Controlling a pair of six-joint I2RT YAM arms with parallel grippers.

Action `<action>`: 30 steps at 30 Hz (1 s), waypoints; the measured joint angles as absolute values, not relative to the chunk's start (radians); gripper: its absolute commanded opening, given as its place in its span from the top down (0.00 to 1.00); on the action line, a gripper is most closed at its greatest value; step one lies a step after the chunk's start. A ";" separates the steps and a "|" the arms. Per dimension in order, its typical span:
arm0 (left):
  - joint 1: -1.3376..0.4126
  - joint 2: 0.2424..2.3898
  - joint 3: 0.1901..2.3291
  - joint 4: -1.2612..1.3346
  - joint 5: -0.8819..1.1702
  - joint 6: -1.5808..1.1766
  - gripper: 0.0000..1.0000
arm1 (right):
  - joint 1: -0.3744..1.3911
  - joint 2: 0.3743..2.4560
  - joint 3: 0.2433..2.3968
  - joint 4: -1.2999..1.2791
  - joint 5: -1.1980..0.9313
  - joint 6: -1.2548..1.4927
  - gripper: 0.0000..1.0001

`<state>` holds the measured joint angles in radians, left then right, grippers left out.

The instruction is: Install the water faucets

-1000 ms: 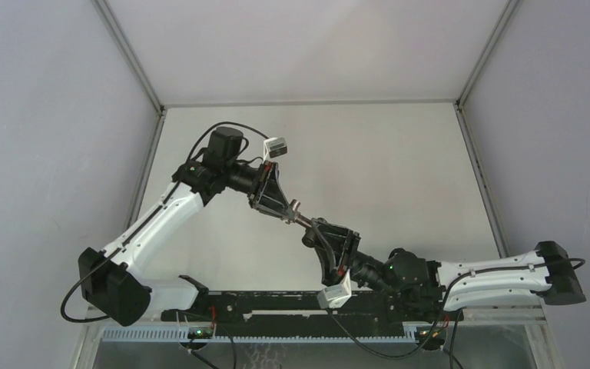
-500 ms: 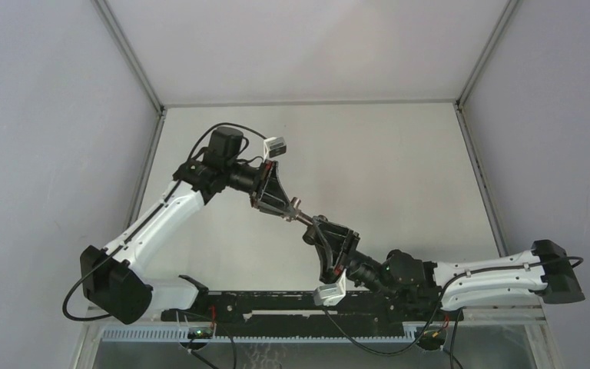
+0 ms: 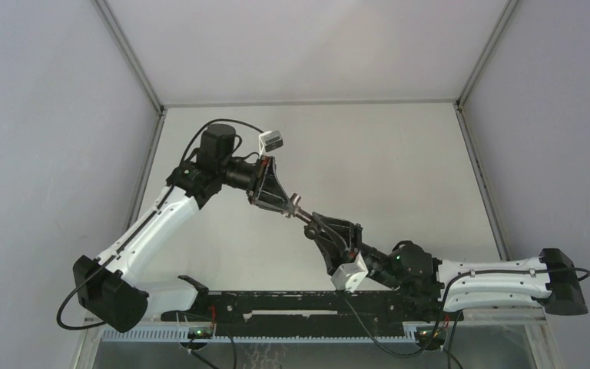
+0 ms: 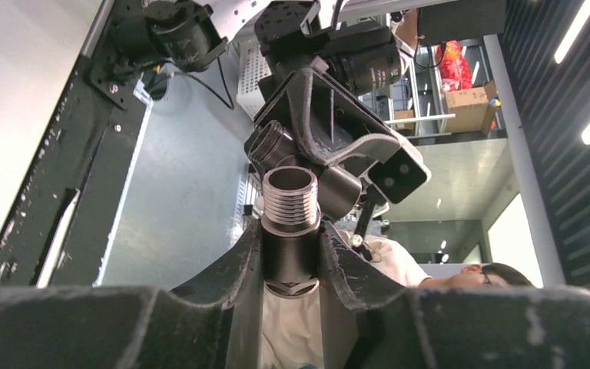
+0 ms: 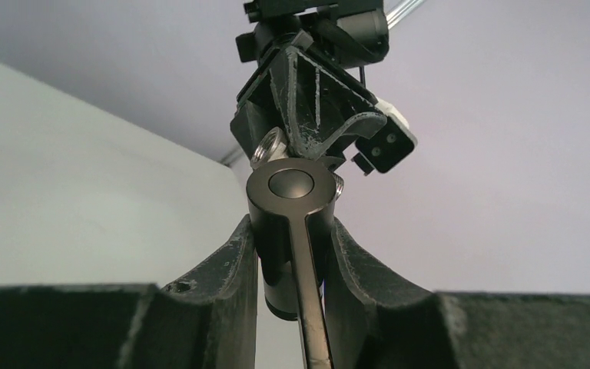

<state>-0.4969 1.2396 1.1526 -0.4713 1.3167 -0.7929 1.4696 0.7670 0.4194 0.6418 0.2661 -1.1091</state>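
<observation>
Fitting (image 4: 290, 196) clamped in left pincer (image 4: 290, 240); tap piece (image 5: 290, 186) clamped in right pincer (image 5: 290, 234).

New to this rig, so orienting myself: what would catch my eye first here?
Over the middle of the table, the grippers meet tip to tip. The left gripper clamps a threaded fitting; the right gripper clamps a dark tap piece with a thin lever, the two parts close together.

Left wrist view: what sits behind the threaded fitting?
The right gripper, clamped on the dark tap piece, sits just behind the threaded fitting. The fitting's own end covers whether the two touch.
</observation>
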 measured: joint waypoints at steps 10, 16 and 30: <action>-0.496 1.188 1.119 -0.308 1.307 -0.889 1.00 | 1.348 0.757 0.410 0.722 0.101 -0.839 1.00; -0.496 1.180 1.117 -0.287 1.295 -0.895 1.00 | 1.275 0.749 0.418 0.707 0.012 -0.641 1.00; -0.495 1.072 1.004 -0.071 1.193 -0.956 1.00 | 1.030 0.776 0.496 0.651 -0.275 -0.045 1.00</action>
